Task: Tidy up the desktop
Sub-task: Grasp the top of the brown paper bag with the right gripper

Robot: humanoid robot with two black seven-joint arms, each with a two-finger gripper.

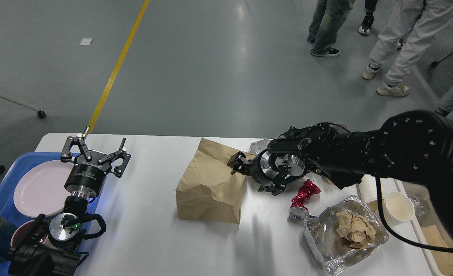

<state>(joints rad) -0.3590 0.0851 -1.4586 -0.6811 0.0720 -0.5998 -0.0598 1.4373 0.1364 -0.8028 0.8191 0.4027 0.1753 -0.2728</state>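
Observation:
The white desktop [145,218] carries a standing brown paper bag [211,180], a crushed red can [305,193], a foil tray [326,253] holding crumpled brown paper [353,228], and a white paper cup [399,205]. My right arm reaches across the litter, and my right gripper [251,175] sits open at the bag's right edge, one finger by the bag's upper corner. A crumpled foil sheet [259,145] shows only partly behind that arm. My left gripper [94,148] stands open and empty above the desktop's left side, beside the blue tray.
A blue tray [2,184] at the left holds a pink plate [38,188] and cups. A beige bin [418,230] stands at the right edge, mostly hidden by my arm. People's legs stand beyond the table's far right, and a chair base sits far left.

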